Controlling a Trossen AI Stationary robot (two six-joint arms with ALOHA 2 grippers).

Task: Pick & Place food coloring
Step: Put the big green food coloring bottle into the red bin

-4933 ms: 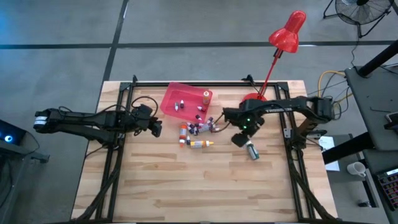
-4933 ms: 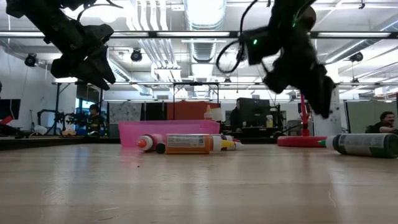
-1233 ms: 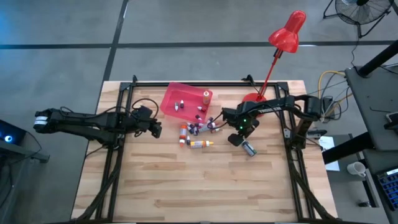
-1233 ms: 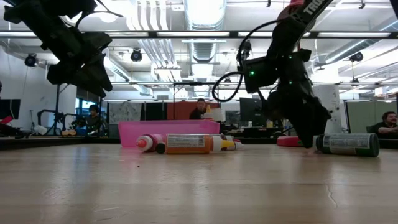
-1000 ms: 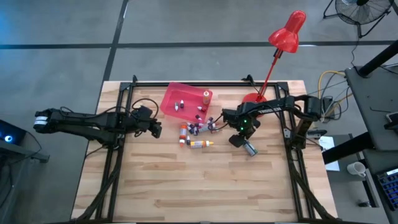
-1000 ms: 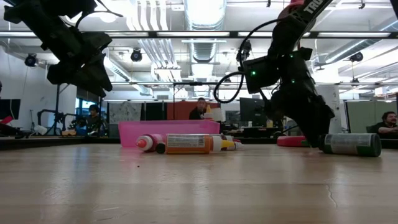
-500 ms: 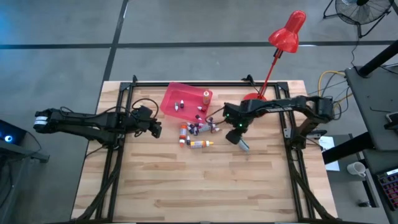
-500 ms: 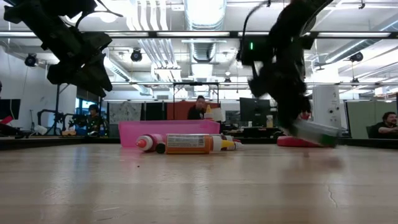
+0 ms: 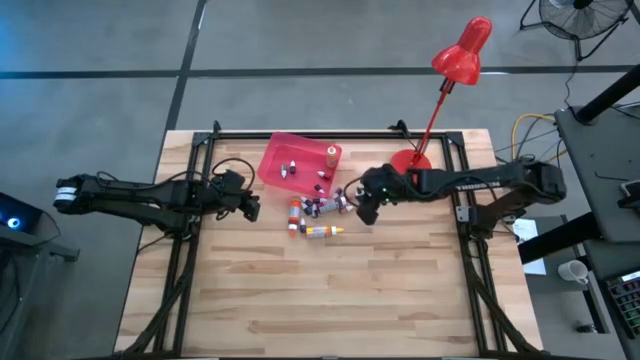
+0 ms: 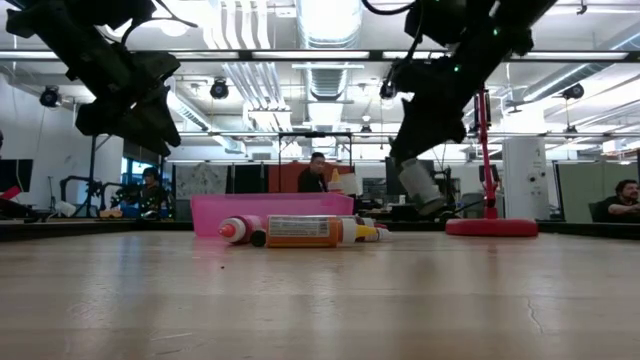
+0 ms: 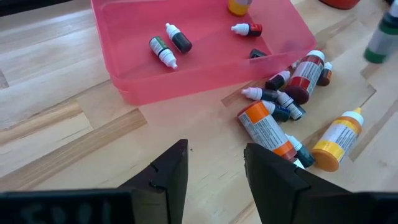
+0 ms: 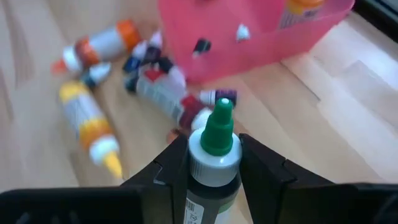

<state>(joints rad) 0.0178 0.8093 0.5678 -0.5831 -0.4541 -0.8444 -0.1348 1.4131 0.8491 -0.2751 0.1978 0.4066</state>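
— Looking at your right gripper (image 12: 214,163), what do you see?
— It grips a green-capped bottle (image 12: 213,155), lifted off the bench (image 9: 330,300) beside the pink tray (image 9: 275,160).
— And the other food coloring bottles (image 9: 315,215)?
— Some lie clustered beside the tray, a few inside it.
— Your left gripper (image 11: 214,168)?
— Released, hanging near the tray.

No text, brand or number can be read anywhere. The orange-capped bottle (image 11: 265,127) and the yellow bottle (image 11: 336,138), lying on the table off the pink tray's (image 11: 134,87) corner, carry white printed labels, but the print is too small to make out. The green-capped bottle (image 12: 214,163) in the right gripper (image 12: 213,163) also shows only illegible marks.
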